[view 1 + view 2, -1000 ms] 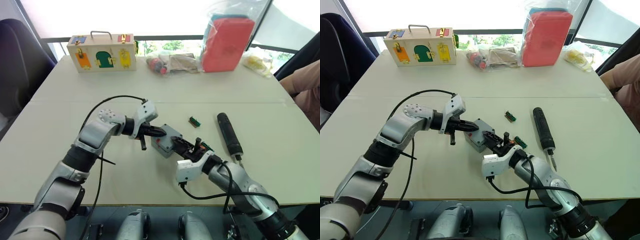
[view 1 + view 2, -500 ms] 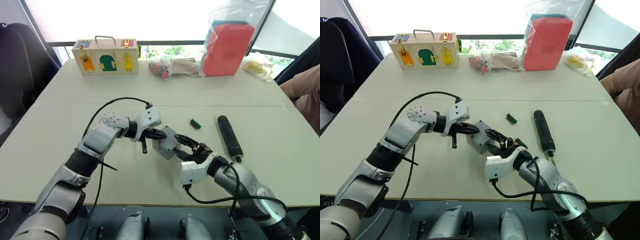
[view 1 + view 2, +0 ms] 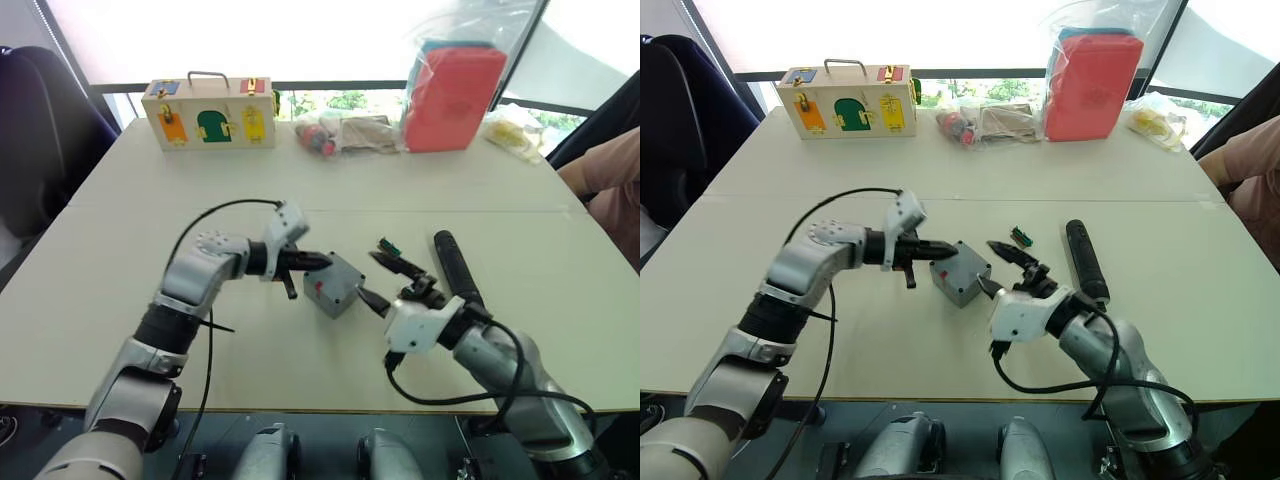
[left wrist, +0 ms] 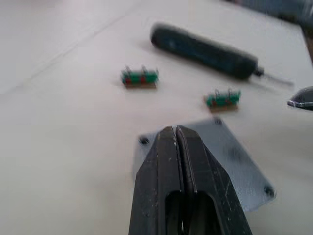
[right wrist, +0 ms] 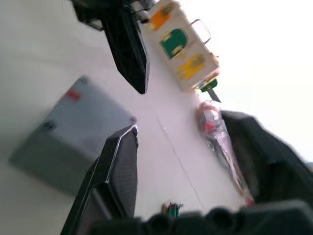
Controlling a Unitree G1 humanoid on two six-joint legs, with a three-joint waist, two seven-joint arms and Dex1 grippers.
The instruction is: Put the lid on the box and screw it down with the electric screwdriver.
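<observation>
Box and lid first: the small grey square plastic box (image 3: 335,284), its thin grey lid (image 4: 222,161) apparently already on top, sits mid-desk (image 3: 120,260). It looks light and rigid, its smooth walls likely to skid; best pinned from opposite sides. The left tool (image 3: 318,262), pressed together, hovers just above it at nine o'clock. The right tool (image 3: 388,275), spread and holding nothing, hovers at three o'clock. The black cylindrical pen-style electric screwdriver (image 3: 457,270) lies farther toward three o'clock; stiff, prone to roll, best gripped mid-barrel.
</observation>
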